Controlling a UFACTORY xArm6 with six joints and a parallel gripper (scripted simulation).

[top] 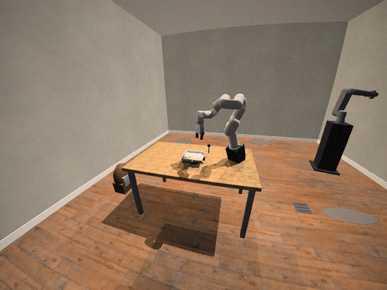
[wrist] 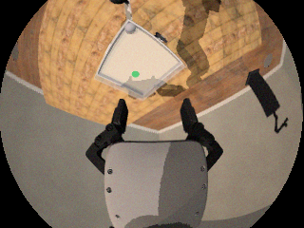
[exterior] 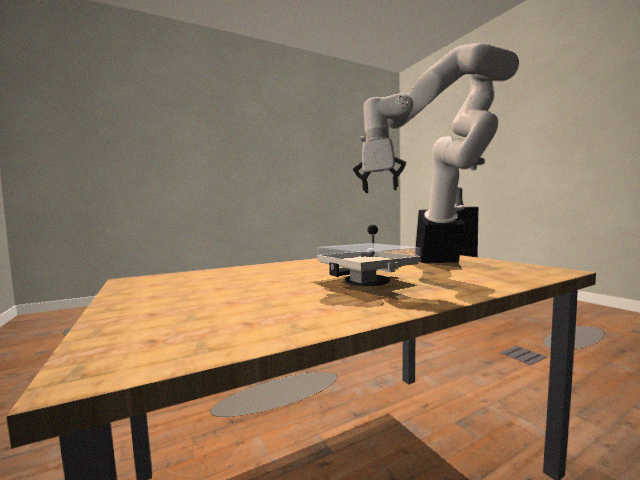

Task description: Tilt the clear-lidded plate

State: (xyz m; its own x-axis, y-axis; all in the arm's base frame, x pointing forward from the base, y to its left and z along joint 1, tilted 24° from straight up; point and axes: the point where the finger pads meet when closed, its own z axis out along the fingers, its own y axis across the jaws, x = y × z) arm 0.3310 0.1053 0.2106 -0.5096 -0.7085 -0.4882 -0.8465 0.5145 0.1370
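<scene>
Claw [exterior: 379, 181] spread, empty, high above black-knobbed lever [exterior: 372, 229]; plate [exterior: 356, 251] below, desk-centre side.

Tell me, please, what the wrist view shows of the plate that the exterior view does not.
Only the wrist view looks down through the clear-lidded square plate: it shows the green printed spot and the small steel ball at the far corner, apart from the spot.

Only the exterior view shows the plate's side: it looks about level on a grey pedestal, well below the raised arm.

Both show the open black-fingered gripper holding nothing, the black ball-topped stick beside the plate, and the wooden table.
</scene>
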